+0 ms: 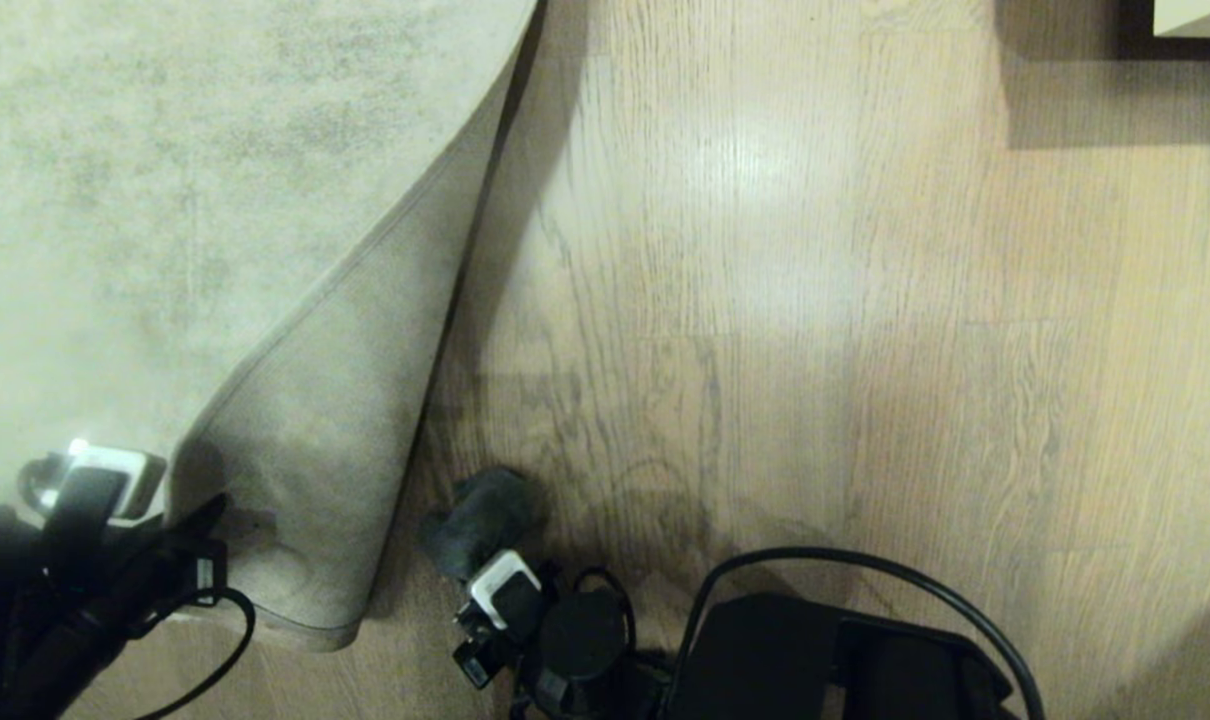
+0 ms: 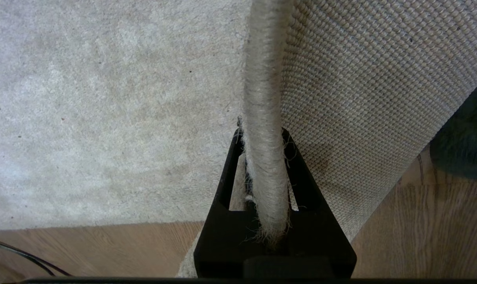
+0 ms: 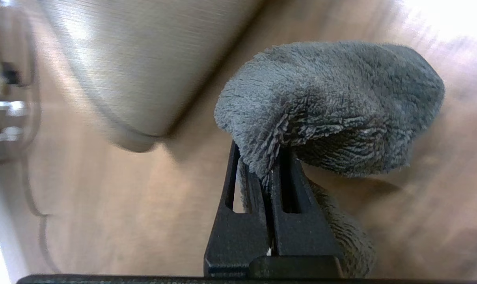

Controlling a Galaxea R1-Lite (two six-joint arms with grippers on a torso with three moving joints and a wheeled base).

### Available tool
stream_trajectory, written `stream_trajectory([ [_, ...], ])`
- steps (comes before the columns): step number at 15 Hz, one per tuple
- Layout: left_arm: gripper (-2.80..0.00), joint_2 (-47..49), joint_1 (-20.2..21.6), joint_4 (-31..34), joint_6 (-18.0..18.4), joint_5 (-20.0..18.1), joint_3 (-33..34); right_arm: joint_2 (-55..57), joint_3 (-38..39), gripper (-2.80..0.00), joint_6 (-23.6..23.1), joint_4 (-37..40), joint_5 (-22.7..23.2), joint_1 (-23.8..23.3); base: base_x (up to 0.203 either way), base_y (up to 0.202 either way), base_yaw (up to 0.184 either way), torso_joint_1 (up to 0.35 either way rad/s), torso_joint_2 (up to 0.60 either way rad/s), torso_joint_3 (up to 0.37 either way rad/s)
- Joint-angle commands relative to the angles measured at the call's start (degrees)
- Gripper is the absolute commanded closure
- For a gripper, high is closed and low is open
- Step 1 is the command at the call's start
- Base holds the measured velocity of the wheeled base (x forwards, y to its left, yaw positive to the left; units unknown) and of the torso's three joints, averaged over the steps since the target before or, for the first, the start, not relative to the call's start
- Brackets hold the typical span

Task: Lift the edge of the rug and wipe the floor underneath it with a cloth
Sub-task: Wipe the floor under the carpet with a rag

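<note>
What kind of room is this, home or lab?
Probably a home living space: a large pale rug lies on wood-plank floor, with what may be furniture at the far edge. Nothing lab-like shows.

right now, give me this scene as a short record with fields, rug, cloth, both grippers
rug: near corner lifted and folded back, tan backing showing
left gripper: shut on the rug's bound edge, holding it up
cloth: grey, bunched, held above the floor by the fold
right gripper: shut on the cloth
floor: bare wood right of the fold
</note>
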Motion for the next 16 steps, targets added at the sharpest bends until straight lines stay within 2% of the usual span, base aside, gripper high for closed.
stream_trajectory([
  [1,0.00,0.03,0.00,-2.76,0.07,0.30,0.00,0.51,-0.82,0.00,-0.07,-0.41,-0.06,-1.77,0.000,0.000,0.000,0.000,0.00,0.000],
  [10,0.00,0.12,0.00,-2.76,0.07,0.30,0.00,-0.69,-13.72,0.00,-0.23,7.07,-0.24,-6.70,0.000,0.000,0.000,0.000,0.00,0.000],
  [16,0.00,0.03,0.00,-2.76,0.07,0.30,0.00,-5.36,-14.24,0.00,-0.41,7.69,-0.39,-7.97,0.000,0.000,0.000,0.000,0.00,0.000],
])
